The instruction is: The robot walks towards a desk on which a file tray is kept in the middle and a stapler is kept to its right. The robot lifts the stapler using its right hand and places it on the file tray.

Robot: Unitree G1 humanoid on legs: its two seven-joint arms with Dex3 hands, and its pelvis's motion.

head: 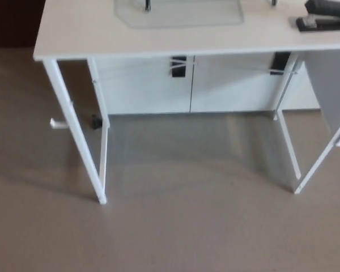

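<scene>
We face the white desk, not yet at it; neither hand shows. The black stapler rests right of the file tray, on the side our right hand serves.

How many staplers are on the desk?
1. The black stapler lies at the desk's right end, right of the file tray. The desk's back is cut off, so more may hide there.

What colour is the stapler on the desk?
The stapler is black, with a small silver front part; head view.
</scene>
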